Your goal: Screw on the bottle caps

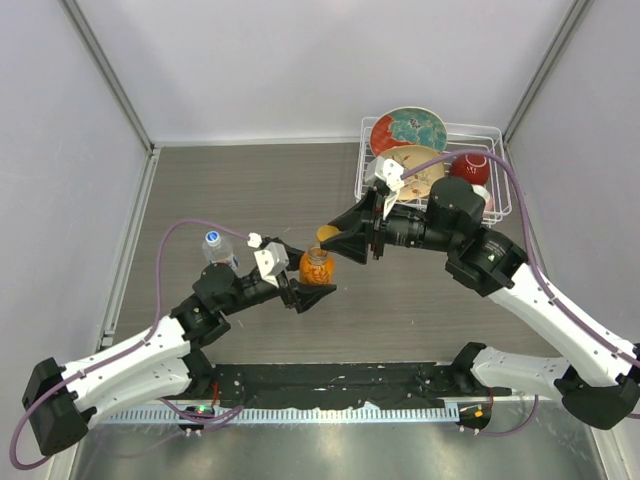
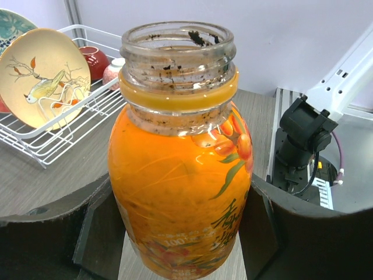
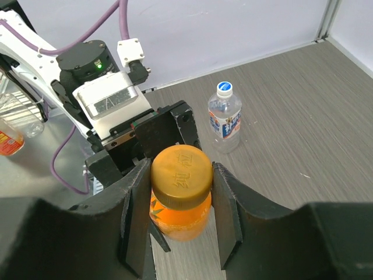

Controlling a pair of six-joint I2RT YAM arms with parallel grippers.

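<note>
My left gripper (image 1: 305, 283) (image 2: 180, 233) is shut on the squat orange bottle (image 1: 316, 268) (image 2: 178, 192) and holds it upright. Its neck (image 2: 178, 55) is open, with no cap on it. My right gripper (image 1: 335, 240) (image 3: 180, 181) is shut on the amber-orange cap (image 1: 327, 234) (image 3: 180, 174), held just above that bottle (image 3: 182, 219). The clear water bottle (image 1: 219, 250) (image 3: 225, 122) stands on the table left of my left gripper. It has a white, bluish cap (image 3: 224, 88) on its top.
A white wire rack (image 1: 480, 130) (image 2: 55, 137) at the back right holds patterned plates (image 1: 408, 128) (image 2: 41, 76) and a red bowl (image 1: 470, 167) (image 2: 96, 60). Grey walls close in the table on three sides.
</note>
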